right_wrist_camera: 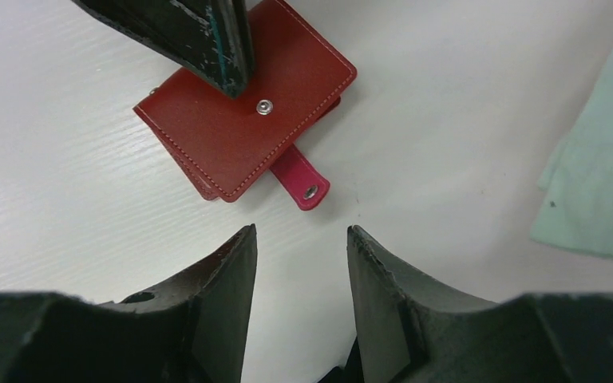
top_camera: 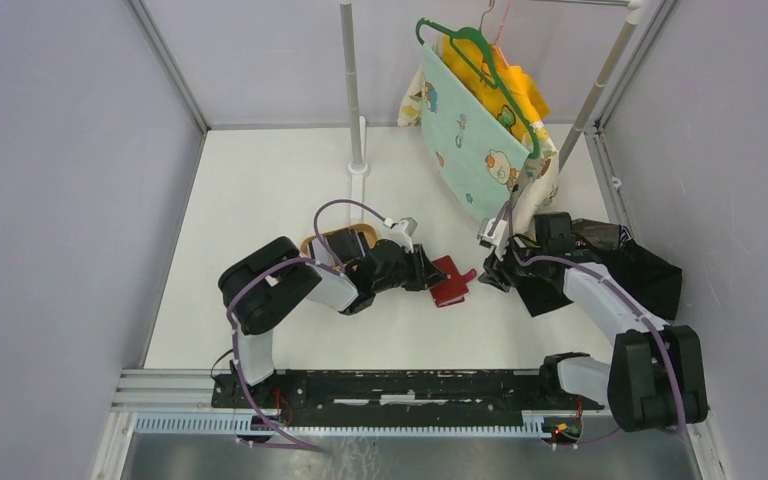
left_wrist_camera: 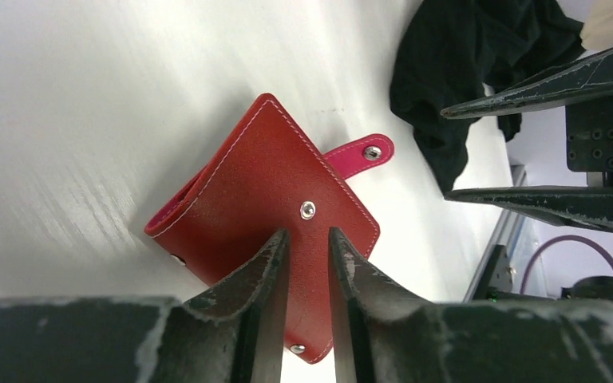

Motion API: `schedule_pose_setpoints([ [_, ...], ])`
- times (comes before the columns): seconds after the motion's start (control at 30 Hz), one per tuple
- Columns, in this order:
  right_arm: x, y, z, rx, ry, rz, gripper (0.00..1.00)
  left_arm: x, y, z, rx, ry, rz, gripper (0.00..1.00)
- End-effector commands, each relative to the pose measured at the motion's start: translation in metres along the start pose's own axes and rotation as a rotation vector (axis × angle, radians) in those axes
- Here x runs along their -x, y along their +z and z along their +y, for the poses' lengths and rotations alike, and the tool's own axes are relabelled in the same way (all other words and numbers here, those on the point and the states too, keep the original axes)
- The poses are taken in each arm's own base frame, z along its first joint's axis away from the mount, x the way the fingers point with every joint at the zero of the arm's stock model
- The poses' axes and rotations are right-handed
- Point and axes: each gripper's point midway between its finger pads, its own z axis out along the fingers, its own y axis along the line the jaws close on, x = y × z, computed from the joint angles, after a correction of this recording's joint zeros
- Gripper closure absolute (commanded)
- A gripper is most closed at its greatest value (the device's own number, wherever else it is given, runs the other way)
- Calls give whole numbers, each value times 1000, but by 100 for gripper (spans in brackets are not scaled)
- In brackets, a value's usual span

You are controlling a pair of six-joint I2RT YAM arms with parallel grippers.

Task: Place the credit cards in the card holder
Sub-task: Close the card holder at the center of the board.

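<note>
The card holder (top_camera: 450,282) is a red wallet lying folded on the white table, its snap tab loose and pointing right. It also shows in the left wrist view (left_wrist_camera: 255,175) and the right wrist view (right_wrist_camera: 239,132). My left gripper (top_camera: 432,272) sits low over the wallet's left part, its jaws (left_wrist_camera: 309,235) a narrow gap apart with nothing between them. My right gripper (top_camera: 490,268) hovers just right of the tab, open and empty (right_wrist_camera: 302,231). No credit cards are in view.
A tan oval tray (top_camera: 365,232) lies mostly hidden behind the left arm. A black cloth (top_camera: 640,270) lies at the right under the right arm. Hung clothes (top_camera: 480,130) on a green hanger and a pole stand (top_camera: 355,150) stand at the back.
</note>
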Motion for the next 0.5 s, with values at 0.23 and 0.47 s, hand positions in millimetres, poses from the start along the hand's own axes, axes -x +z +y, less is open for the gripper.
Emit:
schedule_pose_setpoints([
  [0.23, -4, 15, -10, -10, 287, -79, 54, -7, 1, 28, 177, 120, 24, 73],
  [0.47, 0, 22, -16, -31, 398, -110, 60, -10, 0, 30, 180, 125, 33, 73],
])
